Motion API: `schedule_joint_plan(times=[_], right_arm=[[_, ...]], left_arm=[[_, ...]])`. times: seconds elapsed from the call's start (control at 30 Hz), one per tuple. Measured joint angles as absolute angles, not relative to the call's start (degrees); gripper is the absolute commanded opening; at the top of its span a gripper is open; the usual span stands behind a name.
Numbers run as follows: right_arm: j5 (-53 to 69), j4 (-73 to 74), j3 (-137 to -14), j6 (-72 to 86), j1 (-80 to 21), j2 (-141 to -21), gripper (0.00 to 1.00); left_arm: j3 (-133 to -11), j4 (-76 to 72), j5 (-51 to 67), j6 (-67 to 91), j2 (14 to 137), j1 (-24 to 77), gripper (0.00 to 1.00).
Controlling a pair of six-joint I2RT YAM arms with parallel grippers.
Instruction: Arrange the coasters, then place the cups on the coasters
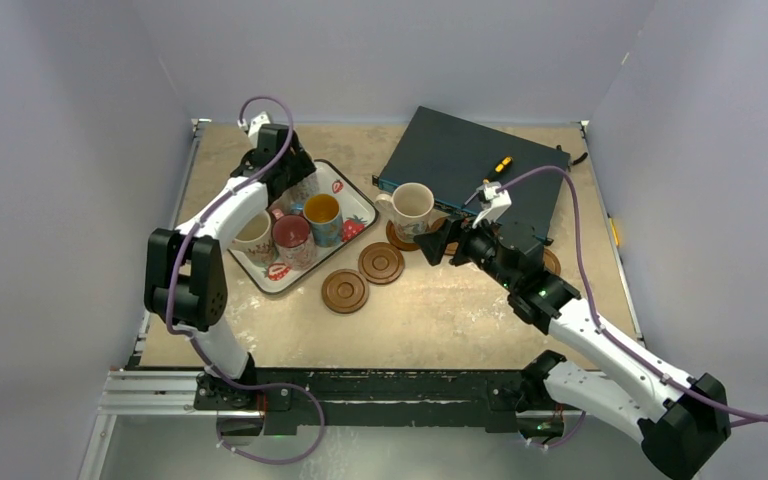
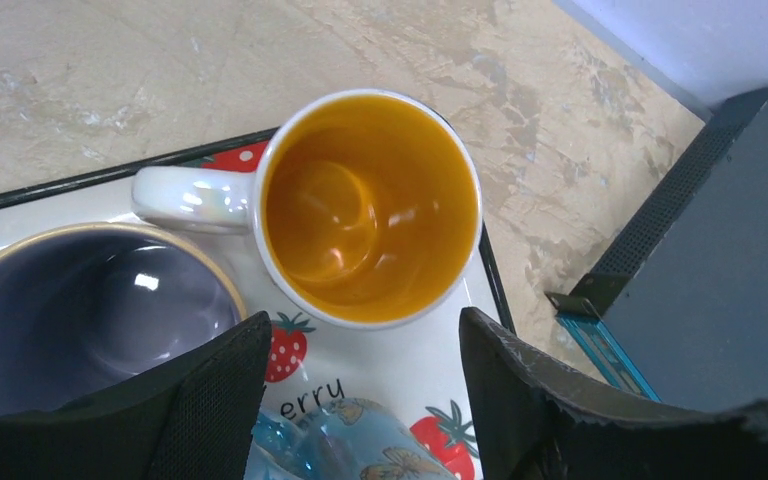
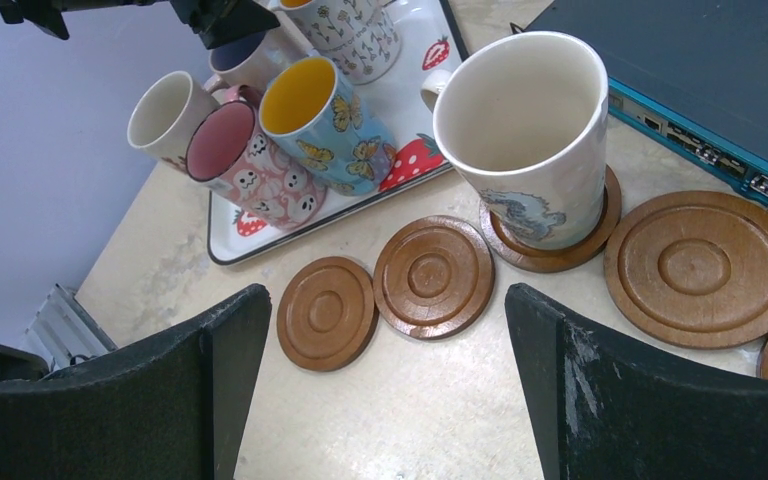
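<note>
- Top external view: start at the mottled beige tabletop [image 1: 440, 320] ahead of the bases; broad open room for carrying.
- Find the nearer round dark-brown grooved wooden coaster [image 1: 345, 290] and the second bare coaster [image 1: 381, 263], just beside each other, off the tray's right-hand near edge.
- Check the right gripper [image 1: 438, 243]: spread wide, holding nothing, hanging just beside the tall cream ceramic cup [image 1: 412, 205], which is seated upright on the occupied coaster [image 1: 400, 238].
- Count a third bare coaster [image 3: 702, 268] past that cup, plus part of another at the frame edge.
- Check the left gripper [image 2: 362, 325], over the white strawberry-print tray [image 2: 415, 365]: jaws partly apart, nothing gripped.
- Locate, directly ahead of its fingertips, the upright white mug with orange interior [image 2: 370, 205], handle toward the purple-lined cup [image 2: 80, 310]; blue butterfly-print cup [image 2: 350, 450] underneath.
- Judge the left arm nearer the tray cups; expect a lift, then travel rightward to the bare coasters.
- Allow for tight spacing between tray cups, the tray rim just beyond the mug, and the dark slate-blue metal box [image 1: 470, 160] near the far tray corner.
</note>
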State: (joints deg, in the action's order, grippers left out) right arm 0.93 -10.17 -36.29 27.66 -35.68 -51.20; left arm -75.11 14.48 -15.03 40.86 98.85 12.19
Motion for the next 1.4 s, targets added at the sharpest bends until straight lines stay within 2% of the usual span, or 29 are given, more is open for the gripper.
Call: schedule_joint_plan(times=[1.03,1.2,1.4], right_arm=[[0.93,-8.91,-35.83,27.59,-35.68,-50.43,0.91],[0.93,-8.86,-35.57,27.59,-35.68,-50.39,0.91],[0.93,-8.84,-35.33,27.59,-35.68,-49.39,0.91]], left_arm=[[-72.88,9.56,-19.73,46.52,100.09,10.15,0.71],[-74.63,9.65,-19.16,46.52,102.26,9.82,0.68],[-76.16,10.17,-18.31,45.98,106.48,9.5,0.57]])
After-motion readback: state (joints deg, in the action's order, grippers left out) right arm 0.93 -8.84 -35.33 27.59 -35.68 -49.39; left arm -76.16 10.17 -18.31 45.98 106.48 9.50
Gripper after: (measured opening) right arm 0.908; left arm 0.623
